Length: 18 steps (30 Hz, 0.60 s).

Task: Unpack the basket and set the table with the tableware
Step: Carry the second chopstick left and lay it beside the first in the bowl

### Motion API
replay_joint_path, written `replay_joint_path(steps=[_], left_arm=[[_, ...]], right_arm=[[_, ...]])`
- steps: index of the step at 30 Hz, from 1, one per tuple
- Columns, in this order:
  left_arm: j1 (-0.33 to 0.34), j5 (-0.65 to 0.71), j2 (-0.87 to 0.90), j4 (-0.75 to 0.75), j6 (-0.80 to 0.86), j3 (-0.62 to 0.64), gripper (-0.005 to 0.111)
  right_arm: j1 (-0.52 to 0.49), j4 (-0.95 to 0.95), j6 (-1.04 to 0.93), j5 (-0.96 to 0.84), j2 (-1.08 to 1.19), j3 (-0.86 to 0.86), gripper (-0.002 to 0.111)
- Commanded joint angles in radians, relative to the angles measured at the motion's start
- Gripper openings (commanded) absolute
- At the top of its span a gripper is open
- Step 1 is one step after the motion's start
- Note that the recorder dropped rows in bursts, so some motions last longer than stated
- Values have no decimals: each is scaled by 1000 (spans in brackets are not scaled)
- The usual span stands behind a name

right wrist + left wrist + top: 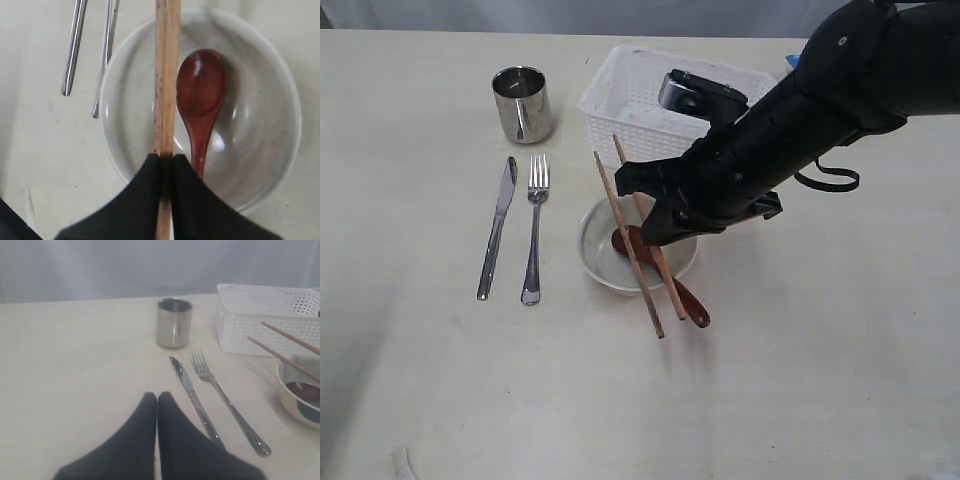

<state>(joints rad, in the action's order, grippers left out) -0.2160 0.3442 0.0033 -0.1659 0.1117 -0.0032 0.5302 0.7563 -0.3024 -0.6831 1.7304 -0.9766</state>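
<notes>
One chopstick, pinched in my right gripper point(166, 159), and another, not held, slant over the bowl point(588, 262) holding the spoon point(692, 303); the basket point(620, 110) stands just beyond the bowl. My left gripper point(157, 400) is closed, empty. Placing step, I judge: next, lower the held one onto the bowl by the other and release.

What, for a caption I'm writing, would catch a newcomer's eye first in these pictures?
The black right arm reaches in from the right, its jaws shut on one of two wooden chopsticks slanted over the cream bowl, where a reddish-brown spoon rests. Left of the bowl in the exterior view, a steel knife and fork lie side by side, a steel cup beyond them and the white basket behind the bowl.
</notes>
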Motion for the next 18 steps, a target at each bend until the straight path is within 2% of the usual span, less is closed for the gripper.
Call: replay_joint_path(steps=[1,18], left_arm=[[-6,-2,-3,2,0,3,0],[-6,-2,-3,2,0,3,0]], right_arm=[[1,2,-2,20,-1,1,-1],[1,20,-4,21,-1,1,-1]])
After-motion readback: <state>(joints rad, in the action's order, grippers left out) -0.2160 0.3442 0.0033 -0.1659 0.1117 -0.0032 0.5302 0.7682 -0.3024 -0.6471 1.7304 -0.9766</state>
